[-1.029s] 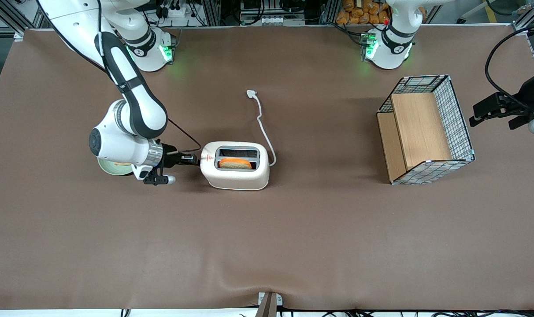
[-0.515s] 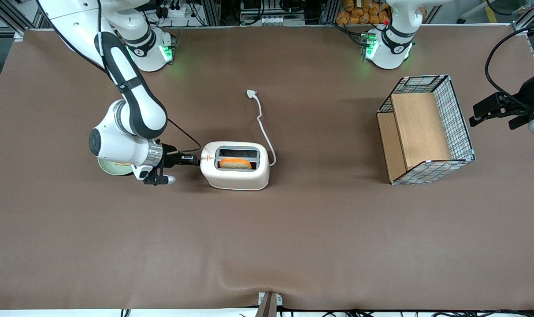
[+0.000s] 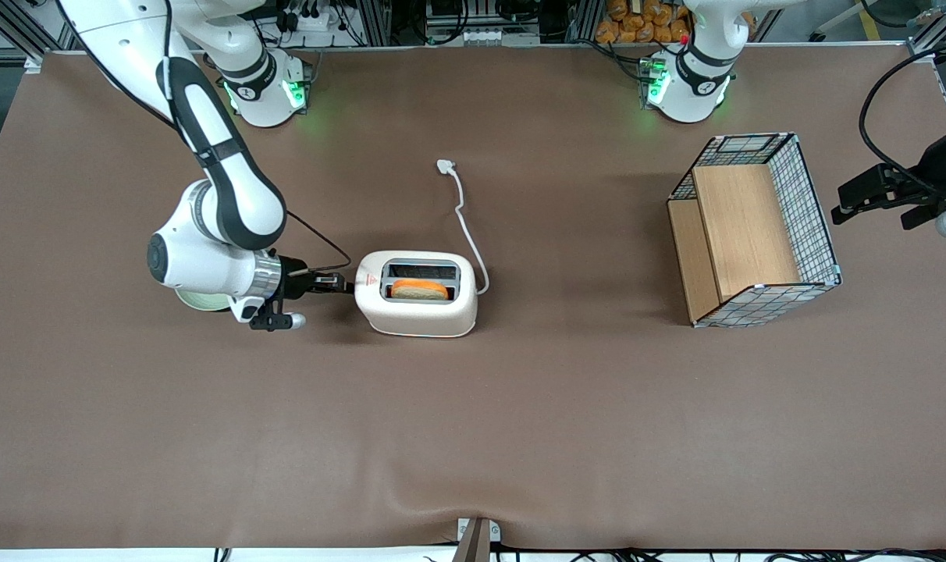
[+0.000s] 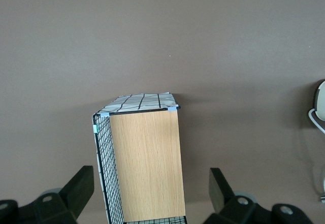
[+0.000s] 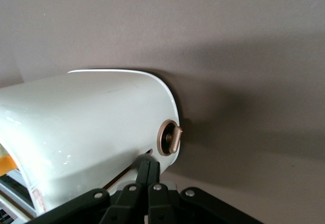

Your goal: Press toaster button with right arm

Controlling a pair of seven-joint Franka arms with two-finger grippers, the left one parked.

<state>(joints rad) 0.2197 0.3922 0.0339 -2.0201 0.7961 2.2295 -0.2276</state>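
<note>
The white toaster (image 3: 418, 300) stands mid-table with an orange slice of toast in its top slot and a red mark on top near its narrow end. My right arm (image 3: 215, 195) holds its gripper (image 3: 346, 286) slanting steeply down against that narrow end, fingers shut with nothing between them. In the right wrist view the shut gripper (image 5: 148, 164) touches the toaster (image 5: 86, 127) at a dark slot. The toaster button (image 5: 169, 137), a round knob in a bronze ring, sticks out just beside the tips and is not touched.
The white cord runs from the toaster to a plug (image 3: 446, 165) farther from the front camera. A round green-rimmed object (image 3: 196, 300) lies under my wrist. A wire basket with wooden panels (image 3: 754, 230) stands toward the parked arm's end.
My wrist and forearm have drawn slightly away from the toaster toward the working arm's end. The fingertips stay at the toaster's narrow end, and the toaster has not moved.
</note>
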